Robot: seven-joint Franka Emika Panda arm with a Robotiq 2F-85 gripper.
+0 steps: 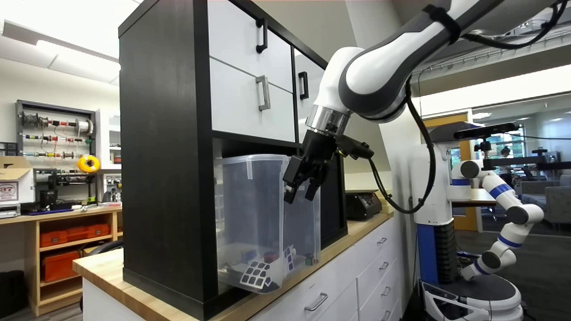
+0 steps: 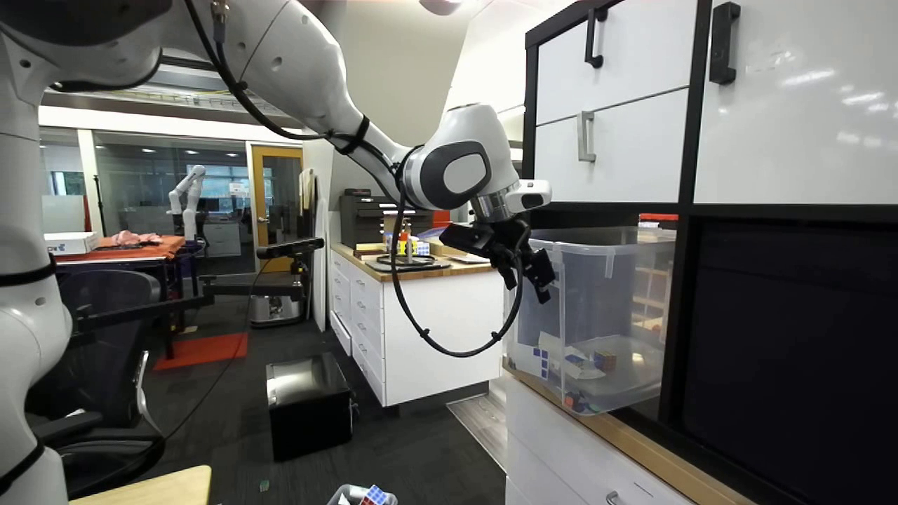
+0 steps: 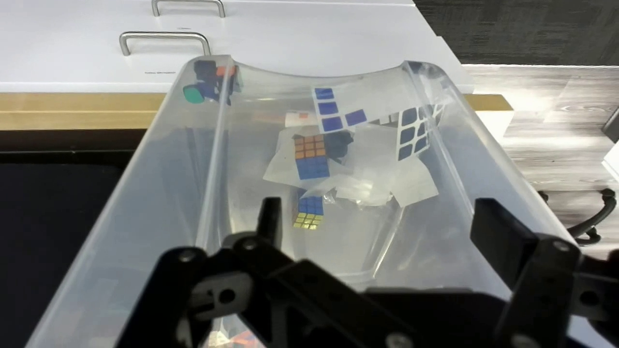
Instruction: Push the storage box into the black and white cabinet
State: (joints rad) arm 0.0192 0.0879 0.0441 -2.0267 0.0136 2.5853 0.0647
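1. The storage box [image 1: 252,196], a tall translucent plastic bin, stands upright and partly inside the lower end compartment of the black and white cabinet [image 1: 160,156]; its front part sticks out of the opening.
2. The cabinet rests on a wooden surface [image 1: 102,263], its face running along the front edge; in an exterior view one corner of the surface shows bare beside the dark end panel.
3. In the wrist view the lower front end of the box reaches past the surface's front edge, with the white drawers [image 3: 92,55] beneath.
4. Through the clear plastic show an orange-and-blue puzzle cube [image 3: 312,157], a blue-and-yellow puzzle cube [image 3: 309,212], a sheet with blue squares [image 3: 333,108], a sheet with dark squares [image 3: 413,133] and some pale scraps [image 3: 416,183]. Dark and teal pieces [image 3: 208,82], too unclear to name, lie in a lower front corner of the box.
5. At the bottom of an exterior view, well apart from the surface, a small grey bin [image 2: 339,491] holds a red-and-blue puzzle cube [image 2: 375,495].
6. The tool [image 1: 299,197] points down in front of the box, close to the upper part of its front wall, above the front edge of the surface.
7. Its fingers [image 3: 503,239] stand wide apart, and the front wall of the box shows between them; whether either touches the plastic I cannot tell.
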